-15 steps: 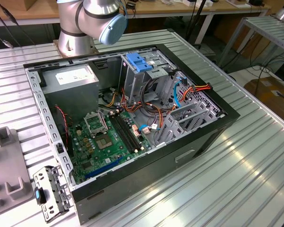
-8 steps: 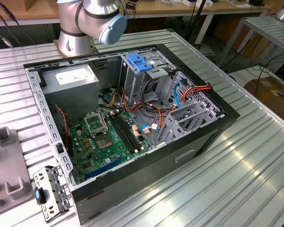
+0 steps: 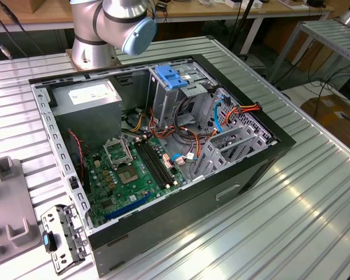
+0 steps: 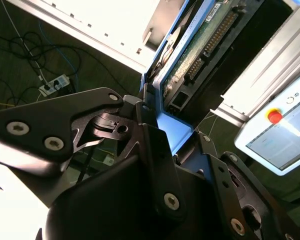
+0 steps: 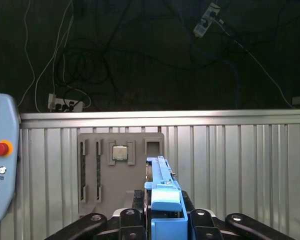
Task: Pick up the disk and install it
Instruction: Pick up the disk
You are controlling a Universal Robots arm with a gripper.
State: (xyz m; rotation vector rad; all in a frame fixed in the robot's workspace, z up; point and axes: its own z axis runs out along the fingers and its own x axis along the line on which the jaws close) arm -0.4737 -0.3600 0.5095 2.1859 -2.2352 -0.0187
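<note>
Clamping the disk (image 5: 161, 175), jaws clenched on its blue rail (image 5: 166, 202). Second wrist view reveals its green circuit board (image 4: 210, 37).

I see a ribbed metal worktop (image 3: 303, 198), wooden tables (image 3: 192, 13) beyond its far edge, and loose cables (image 5: 90, 60) with power strips (image 5: 64, 105) on the dark floor (image 5: 280, 92).
</note>
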